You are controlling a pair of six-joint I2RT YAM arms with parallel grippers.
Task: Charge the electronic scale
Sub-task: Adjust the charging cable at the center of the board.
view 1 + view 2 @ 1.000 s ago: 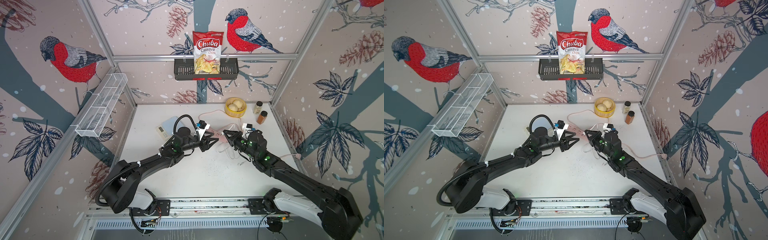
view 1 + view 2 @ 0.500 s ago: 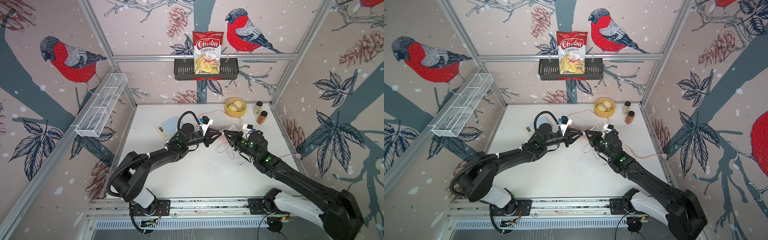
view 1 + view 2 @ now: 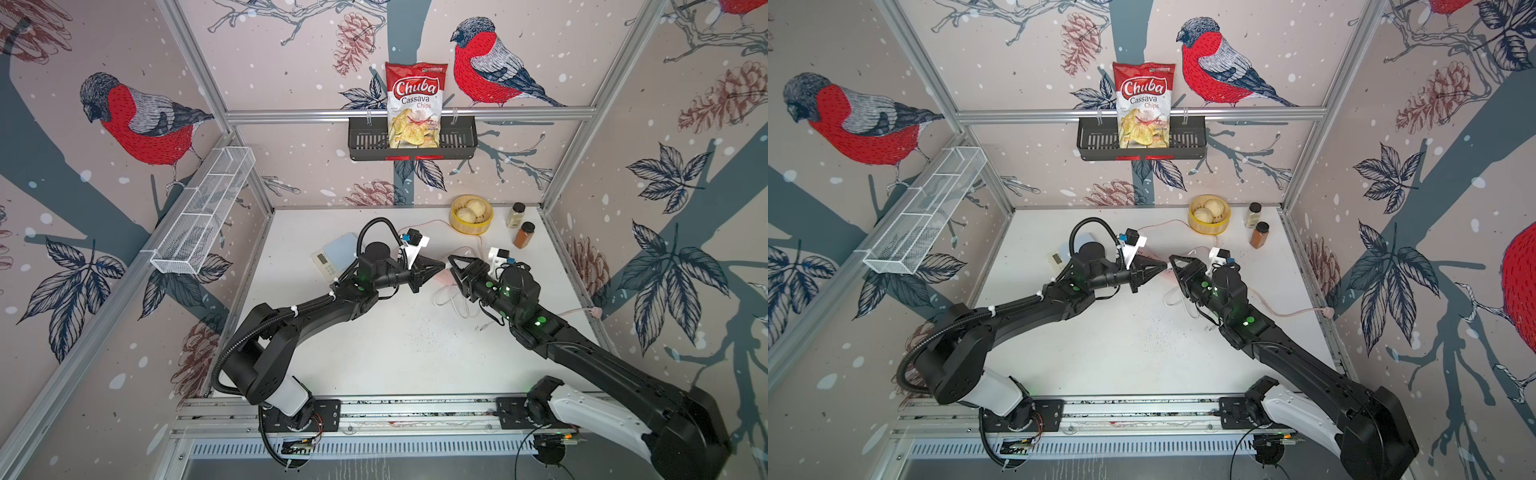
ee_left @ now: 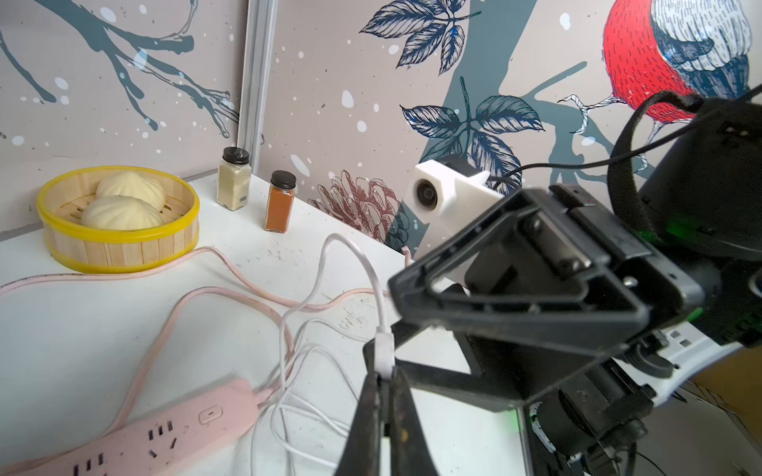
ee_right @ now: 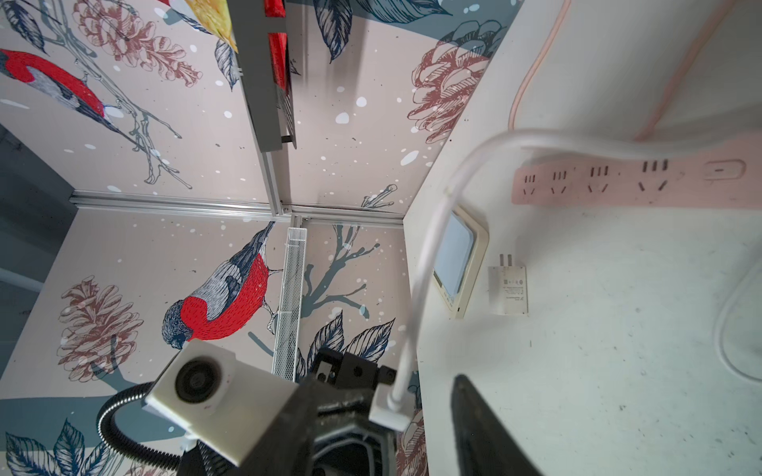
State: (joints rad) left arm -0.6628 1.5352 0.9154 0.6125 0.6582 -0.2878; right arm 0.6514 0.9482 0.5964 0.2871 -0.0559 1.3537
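Surface: I'm looking at a white tabletop (image 3: 374, 353), scuffed and dusted with dark specks.
Room: the walls are papered with bullfinches, pine cones and leaves, set in aluminium framing. A black basket (image 3: 370, 141) on the back wall holds a chips bag (image 3: 414, 108), and a white wire rack (image 3: 199, 216) hangs on the left wall.
Scale, place: the electronic scale (image 3: 338, 255) lies flat at the far left of the table, partly hidden behind my left arm's wrist in both top views.
Scale, look: it has a cream body, a pale blue plate, and a small display with buttons at its near end. A white adapter (image 5: 508, 288) lies just beside it, not touching.
Left gripper (image 4: 385, 373): clamped tight on the white cable plug (image 4: 383, 350).
Right gripper (image 3: 451, 268): jaws standing wide, tip to tip with the left one.
Counts: one scale, one adapter, one pink power strip (image 4: 165, 428), one steamer basket (image 3: 469, 227) with two buns, two spice jars (image 3: 525, 235), one chips bag.
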